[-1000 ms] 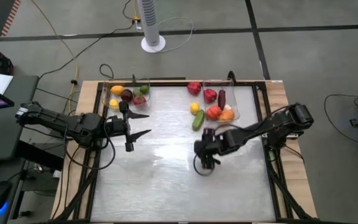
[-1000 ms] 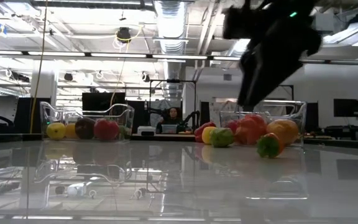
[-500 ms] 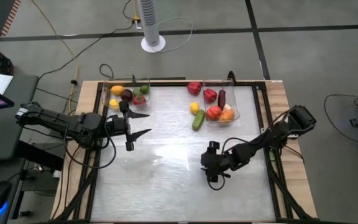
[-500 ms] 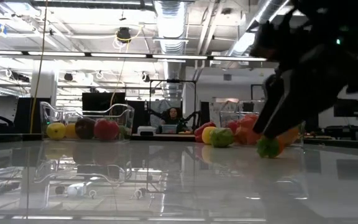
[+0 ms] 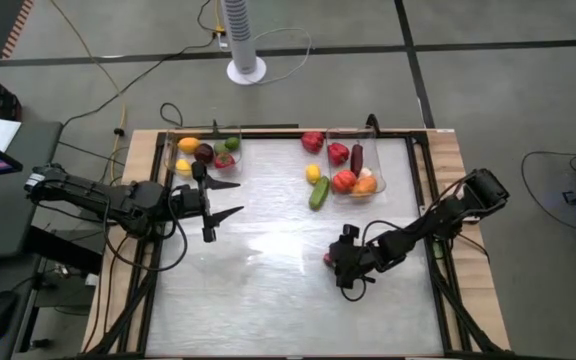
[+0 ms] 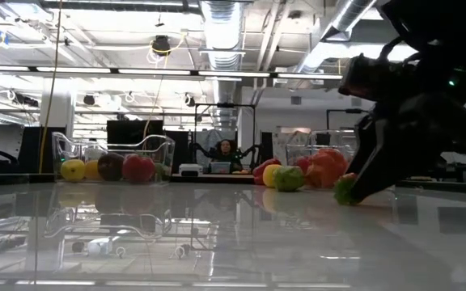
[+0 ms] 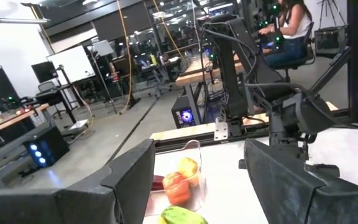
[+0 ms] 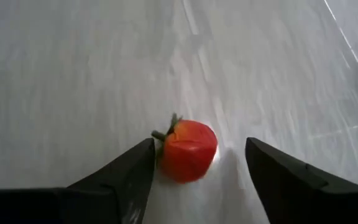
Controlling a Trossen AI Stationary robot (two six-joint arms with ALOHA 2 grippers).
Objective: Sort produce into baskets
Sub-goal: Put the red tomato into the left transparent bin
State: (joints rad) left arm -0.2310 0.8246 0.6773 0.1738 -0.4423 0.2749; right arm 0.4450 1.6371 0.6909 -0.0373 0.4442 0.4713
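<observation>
A red tomato [image 8: 189, 149] lies alone on the worktop [image 5: 268, 290], well apart from both baskets [image 5: 363, 160]. My right end effector [image 8: 197, 163] straddles it, fingers open. I judge the pickup is in hand; next I close squarely on it. My left end effector [image 5: 233, 200] waits open by the left basket [image 5: 208, 150].

This was a robotics lab in a large open industrial hall. The low view showed exposed ceiling ducts [image 6: 221, 32] and rows of strip lights [image 6: 136, 74] above benches with dark monitors [image 6: 128, 131], where a person [image 6: 225, 152] sat at a screen. The left wrist view showed a whiteboard [image 7: 73, 62], a computer tower [image 7: 185, 115] lit blue, another robot arm [image 7: 229, 56] on a bench, and a seated person [image 7: 288, 31]. From above, the table [image 5: 268, 300] stood on bare concrete floor [image 5: 488, 90] with loose cables [image 5: 98, 90] and a tower fan [image 5: 240, 35]
</observation>
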